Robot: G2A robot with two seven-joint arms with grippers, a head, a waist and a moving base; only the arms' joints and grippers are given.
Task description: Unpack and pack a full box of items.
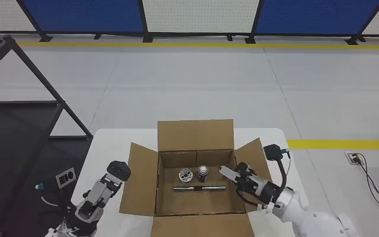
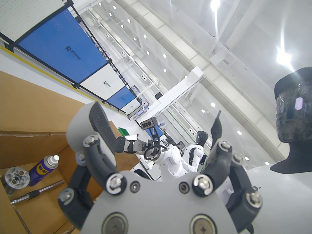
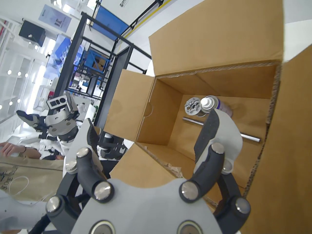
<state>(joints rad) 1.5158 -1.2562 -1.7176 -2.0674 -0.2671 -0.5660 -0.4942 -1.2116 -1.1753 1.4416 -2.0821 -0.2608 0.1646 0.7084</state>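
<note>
Box (top view): box (image 1: 195, 135) open, flaps spread, at the table's (image 1: 118, 139) front edge.
Contents (top view): can (image 1: 203, 173) and disc (image 1: 185, 175) by the box's back wall — rod (image 1: 199, 188) lying in front of them.
Left gripper (image 2: 156, 115) (left wrist view): spread wide, empty, outside the box's left flap.
Right gripper (image 3: 151, 120) (right wrist view): spread wide, empty — at the box's right wall.

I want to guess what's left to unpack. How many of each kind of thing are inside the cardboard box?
Spray can: 1
Round metal disc: 1
Metal rod: 1
Total: 3, all lying in the open box
</note>
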